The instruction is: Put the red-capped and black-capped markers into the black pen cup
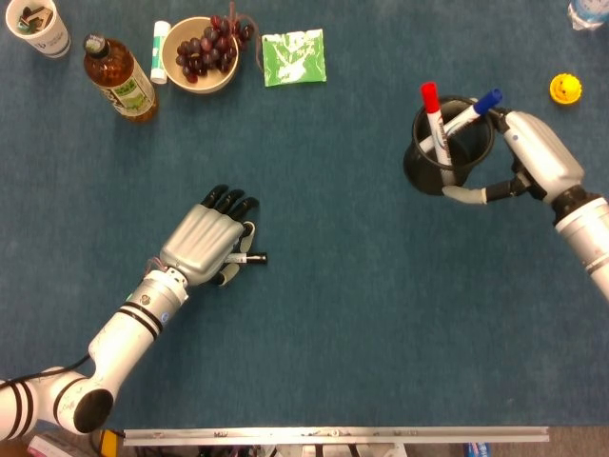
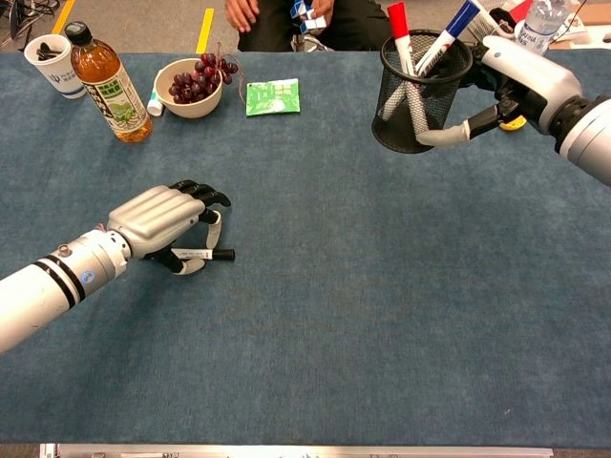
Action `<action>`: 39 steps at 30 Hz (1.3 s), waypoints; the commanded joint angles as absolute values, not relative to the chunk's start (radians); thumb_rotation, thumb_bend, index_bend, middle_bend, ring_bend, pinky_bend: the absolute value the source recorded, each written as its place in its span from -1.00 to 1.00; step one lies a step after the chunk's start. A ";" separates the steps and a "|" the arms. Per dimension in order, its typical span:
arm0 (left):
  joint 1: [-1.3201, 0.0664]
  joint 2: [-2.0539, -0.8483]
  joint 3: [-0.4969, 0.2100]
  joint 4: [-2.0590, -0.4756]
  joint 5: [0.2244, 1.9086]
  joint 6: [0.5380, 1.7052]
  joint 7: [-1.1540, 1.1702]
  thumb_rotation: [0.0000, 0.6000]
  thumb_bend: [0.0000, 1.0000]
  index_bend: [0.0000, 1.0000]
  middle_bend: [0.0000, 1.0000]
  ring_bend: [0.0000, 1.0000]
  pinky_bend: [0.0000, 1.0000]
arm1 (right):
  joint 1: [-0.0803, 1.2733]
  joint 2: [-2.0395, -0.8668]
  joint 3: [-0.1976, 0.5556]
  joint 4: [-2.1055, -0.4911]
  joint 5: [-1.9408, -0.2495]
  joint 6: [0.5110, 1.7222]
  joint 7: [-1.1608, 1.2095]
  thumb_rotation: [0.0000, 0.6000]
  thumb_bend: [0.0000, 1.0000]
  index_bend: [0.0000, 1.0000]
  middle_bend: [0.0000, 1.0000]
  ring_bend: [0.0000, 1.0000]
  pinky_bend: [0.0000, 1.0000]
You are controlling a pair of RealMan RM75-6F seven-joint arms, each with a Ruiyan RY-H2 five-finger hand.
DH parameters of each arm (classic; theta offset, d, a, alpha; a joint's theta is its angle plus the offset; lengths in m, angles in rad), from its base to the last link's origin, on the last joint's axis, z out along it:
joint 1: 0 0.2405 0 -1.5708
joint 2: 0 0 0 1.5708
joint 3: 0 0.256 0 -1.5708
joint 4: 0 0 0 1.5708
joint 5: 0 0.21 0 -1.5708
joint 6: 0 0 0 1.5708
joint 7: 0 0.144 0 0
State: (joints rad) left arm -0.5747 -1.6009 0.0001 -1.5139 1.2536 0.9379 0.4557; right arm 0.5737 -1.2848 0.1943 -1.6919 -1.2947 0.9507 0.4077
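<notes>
The black-capped marker (image 1: 252, 257) (image 2: 208, 255) lies flat on the blue table. My left hand (image 1: 205, 245) (image 2: 158, 218) arches over its white end, thumb just in front and fingers spread behind, without a closed hold. My right hand (image 1: 538, 162) (image 2: 520, 72) grips the black mesh pen cup (image 1: 428, 173) (image 2: 410, 110) from its right side, thumb curled round the front. The red-capped marker (image 1: 433, 119) (image 2: 401, 38) and a blue-capped marker (image 1: 473, 109) (image 2: 449, 33) stand inside the cup.
At the back left stand a tea bottle (image 1: 119, 81), a bowl of grapes (image 1: 200, 52), a white tube (image 1: 159, 49), a paper cup (image 1: 38, 26) and a green packet (image 1: 294, 57). A yellow object (image 1: 565, 89) lies right of the cup. A person sits behind the far edge.
</notes>
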 commanded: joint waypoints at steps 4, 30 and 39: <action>-0.576 -1.601 0.001 -1.512 1.251 0.939 0.451 1.00 -0.44 0.06 -0.71 -0.82 -0.81 | 0.574 -1.286 0.194 -1.691 -1.297 0.949 0.408 1.00 -0.26 0.00 -0.14 -0.42 -0.53; -0.564 -1.472 -0.056 -1.618 1.270 0.985 0.250 1.00 -0.43 0.18 -0.64 -0.81 -0.81 | 0.574 -1.278 0.191 -1.714 -1.313 0.949 0.411 1.00 -0.26 0.00 -0.14 -0.42 -0.53; -0.538 -1.338 -0.112 -1.715 1.310 1.032 0.017 1.00 -0.42 0.18 -0.63 -0.81 -0.81 | 0.585 -1.297 0.176 -1.720 -1.337 0.940 0.402 1.00 -0.26 0.01 -0.14 -0.42 -0.53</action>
State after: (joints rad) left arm -0.5477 -1.3782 -0.0925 -1.6823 1.2965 1.0180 0.0697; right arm 0.5837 -1.2955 0.1776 -1.7197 -1.3357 0.9411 0.4037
